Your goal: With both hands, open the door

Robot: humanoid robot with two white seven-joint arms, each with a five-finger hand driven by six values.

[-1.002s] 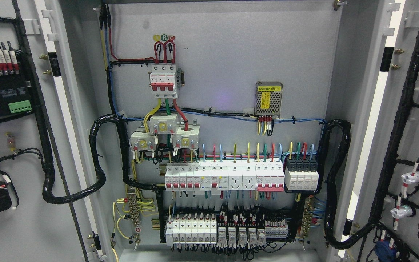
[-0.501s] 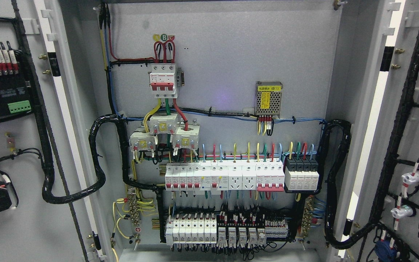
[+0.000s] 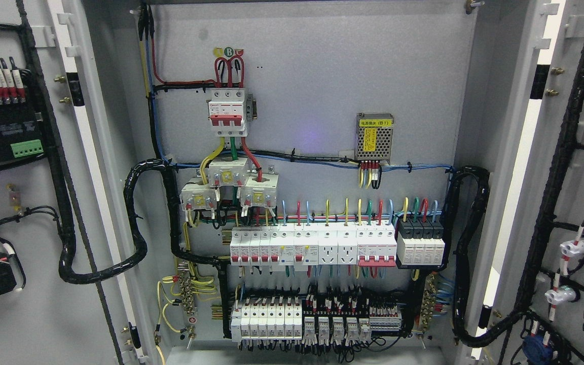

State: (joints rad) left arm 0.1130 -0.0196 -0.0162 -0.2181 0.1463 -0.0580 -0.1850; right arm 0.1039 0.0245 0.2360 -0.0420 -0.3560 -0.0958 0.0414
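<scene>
Doors of grey painted sheet steel, the left door (image 3: 33,314) and the right door (image 3: 583,192), stand swung wide to either side of the grey electrical cabinet backplate (image 3: 312,76); I judge them stiff, fairly heavy with wiring, smooth-faced, best held at a free vertical edge. Neither robot hand shows, so their fingers cannot be told. Black corrugated cable looms (image 3: 135,223) leave the backplate toward each door, and little else of the room shows.

The cabinet backplate (image 3: 317,76) is matt grey painted metal; the breakers (image 3: 277,247) are glossy white plastic.
</scene>
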